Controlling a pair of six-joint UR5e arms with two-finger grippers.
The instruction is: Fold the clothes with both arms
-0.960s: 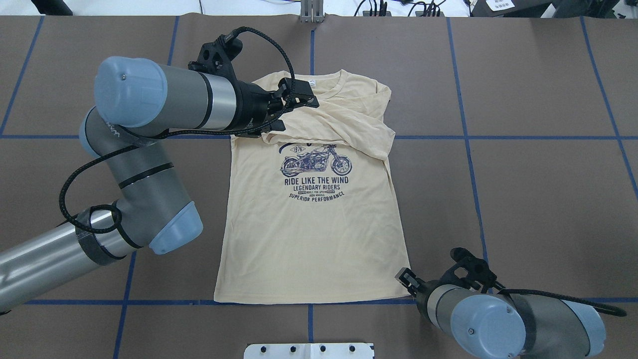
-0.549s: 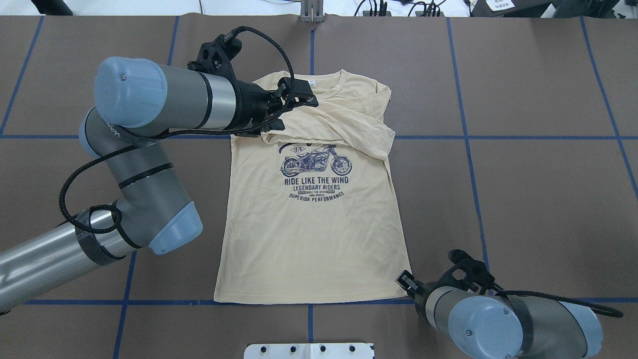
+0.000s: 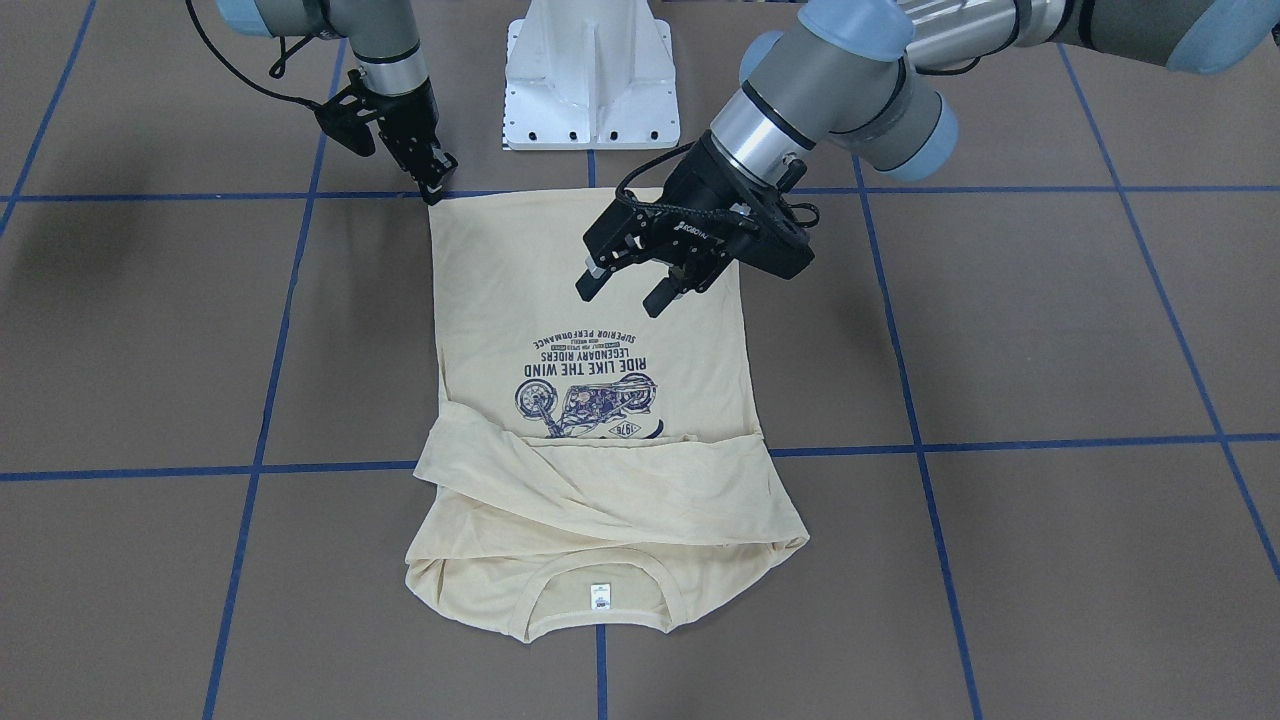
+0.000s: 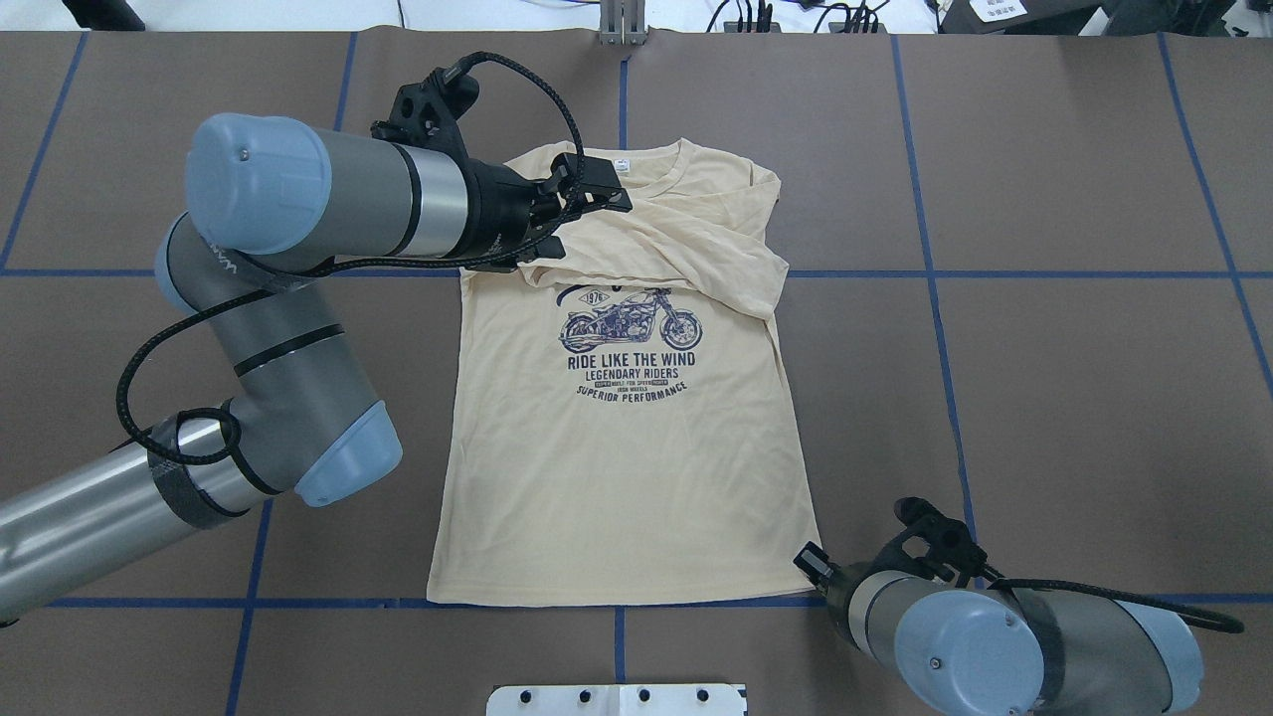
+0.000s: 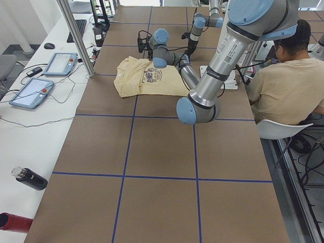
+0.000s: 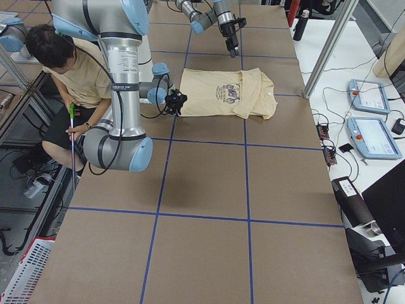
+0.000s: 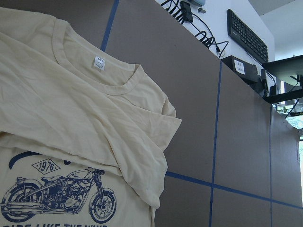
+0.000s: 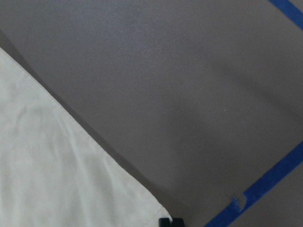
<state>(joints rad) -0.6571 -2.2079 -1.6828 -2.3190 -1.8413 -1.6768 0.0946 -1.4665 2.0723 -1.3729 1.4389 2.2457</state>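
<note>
Inspecting, we find left gripper spread above shirt; right gripper at hem corner, likely for folding, nearly closed.

Overhead and front cameras oppose, sharing the shirt.

Shirt: soft cream cloth, matt, a fine knit with gentle creases.
Print: flat navy ink, no shine.
Neckline: ribbed knit, thicker than the body.
Tag: smooth white fabric.
Table cover: dull brown, paper-like sheet with a faint grain.
Tape lines: blue paper tape, matt, one edge torn.
Left arm: smooth grey metal tube, satin sheen, with a brighter silver ring at the wrist.
Joint caps: light blue plastic, smooth, softly glossy.
Left gripper: black plastic, mostly matt.
Cable: black braided sleeve, rough-looking.
Pedestal base: white painted metal, smooth, slight gloss.
</note>
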